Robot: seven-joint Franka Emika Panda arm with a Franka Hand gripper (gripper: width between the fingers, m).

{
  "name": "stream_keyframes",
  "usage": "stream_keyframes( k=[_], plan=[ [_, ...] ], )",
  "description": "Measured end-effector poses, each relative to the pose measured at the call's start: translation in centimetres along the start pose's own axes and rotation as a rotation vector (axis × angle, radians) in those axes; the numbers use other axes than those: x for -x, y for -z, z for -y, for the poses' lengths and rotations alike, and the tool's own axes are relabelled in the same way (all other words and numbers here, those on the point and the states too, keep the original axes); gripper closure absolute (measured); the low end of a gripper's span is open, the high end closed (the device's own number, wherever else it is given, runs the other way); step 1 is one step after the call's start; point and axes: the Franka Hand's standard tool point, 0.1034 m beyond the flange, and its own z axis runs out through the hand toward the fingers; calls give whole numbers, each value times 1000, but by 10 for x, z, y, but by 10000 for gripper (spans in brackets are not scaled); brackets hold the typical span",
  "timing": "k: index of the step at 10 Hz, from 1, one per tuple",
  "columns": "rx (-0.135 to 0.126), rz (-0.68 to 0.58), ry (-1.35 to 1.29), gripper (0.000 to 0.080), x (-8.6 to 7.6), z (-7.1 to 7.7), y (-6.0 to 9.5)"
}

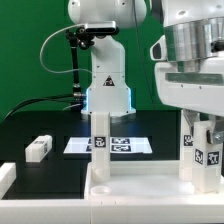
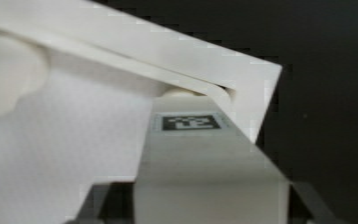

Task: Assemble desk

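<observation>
White desk leg (image 2: 208,165) sits clamped in the claw (image 2: 197,195), its lower end against the desk panel (image 2: 87,130).

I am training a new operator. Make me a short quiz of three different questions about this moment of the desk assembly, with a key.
1. True or false: the gripper is closed on a leg at the exterior view's right.
2. How many legs stand upright on the desk panel in the exterior view, counting the held one?
A) one B) three C) four
3. Fill in: one loose leg lies on the black ____ at the exterior view's left.

Key
1. True. The fingers clamp the tagged leg; the wrist view shows its tag between them.
2. B. The other upright legs stand near the middle and just behind the held one.
3. Table.
</observation>
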Motion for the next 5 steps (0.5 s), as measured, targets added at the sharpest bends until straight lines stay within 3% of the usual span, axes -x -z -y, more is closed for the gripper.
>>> stream_keyframes(
  k=[5],
  plan=[
    [-2, 11, -352, 507, 1, 0, -2]
  ],
)
